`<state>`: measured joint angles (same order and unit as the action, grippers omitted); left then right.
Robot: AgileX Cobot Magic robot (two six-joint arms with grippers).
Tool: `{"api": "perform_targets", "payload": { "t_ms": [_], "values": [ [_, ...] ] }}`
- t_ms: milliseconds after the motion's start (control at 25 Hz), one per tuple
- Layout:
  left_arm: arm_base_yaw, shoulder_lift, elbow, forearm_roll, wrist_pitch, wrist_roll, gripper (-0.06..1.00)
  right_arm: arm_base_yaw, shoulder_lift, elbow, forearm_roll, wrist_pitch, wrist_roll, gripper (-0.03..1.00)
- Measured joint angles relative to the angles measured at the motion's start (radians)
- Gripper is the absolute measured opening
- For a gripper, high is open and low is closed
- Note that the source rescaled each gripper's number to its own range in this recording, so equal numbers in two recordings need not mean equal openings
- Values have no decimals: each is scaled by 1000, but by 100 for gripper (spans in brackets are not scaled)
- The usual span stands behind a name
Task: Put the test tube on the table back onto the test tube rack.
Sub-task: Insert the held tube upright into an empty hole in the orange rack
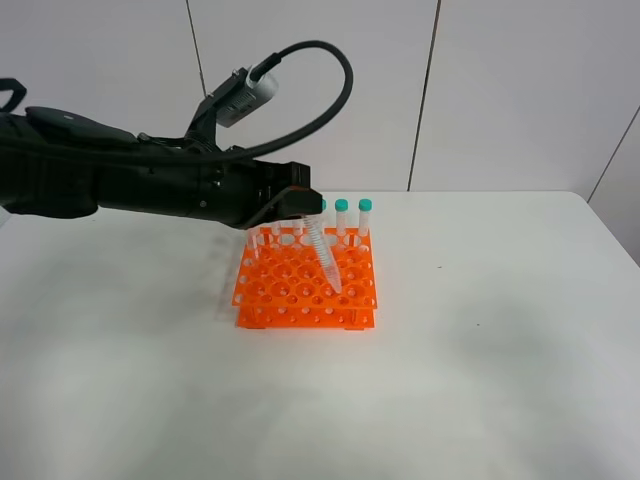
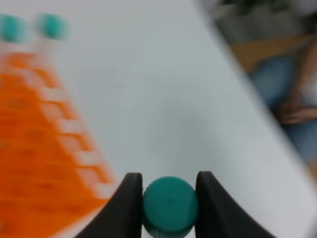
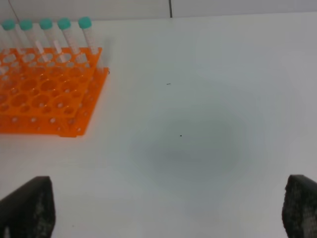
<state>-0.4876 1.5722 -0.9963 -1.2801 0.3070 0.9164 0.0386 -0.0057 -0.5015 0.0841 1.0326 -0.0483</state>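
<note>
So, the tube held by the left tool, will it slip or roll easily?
The test tube looks smooth and rigid, gripped only at its cap by the left tool, so it might slip. Being round, it would probably roll if dropped. It seems empty, likely light.

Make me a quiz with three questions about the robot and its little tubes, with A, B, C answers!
1. Where is the tube that the left hand holds?
A. Inside a box
B. Tilted over the rack
C. Under the rack

2. What colour is the rack?
A. Blue
B. Yellow
C. Orange

3. How is the right hand?
A. Open and empty
B. Shut on a tube
C. Shut on a cap

Answers:
1 B: the tube slants from the left hand down to the rack's top.
2 C: the rack looks bright orange in every view.
3 A: the right hand gapes wide, with only the table showing inside.
</note>
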Motion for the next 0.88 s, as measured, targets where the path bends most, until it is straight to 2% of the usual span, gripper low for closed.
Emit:
{"api": "perform_targets", "payload": {
  "t_ms": [120,240,280,400,480,560,760,880],
  "values": [
    [-42,-69,0,327,-116,-239,0,0,0,0,0,0,0,100],
    [-110,-133,-3,611,-200,-451,0,0,0,0,0,0,0,100],
    [-132,-146,-3,700,-215,-506,0,0,0,0,0,0,0,100],
    [-200,-145,-3,898,-252,-615,0,0,0,0,0,0,0,100],
    [-218,-123,-3,980,-289,-672,0,0,0,0,0,0,0,100],
    [-215,-97,-3,1019,-330,-700,0,0,0,0,0,0,0,100],
    [-180,-33,-3,1039,-446,-710,0,0,0,0,0,0,0,100],
    [-160,-3,-3,1040,-503,-655,0,0,0,0,0,0,0,100]
  ]
}}
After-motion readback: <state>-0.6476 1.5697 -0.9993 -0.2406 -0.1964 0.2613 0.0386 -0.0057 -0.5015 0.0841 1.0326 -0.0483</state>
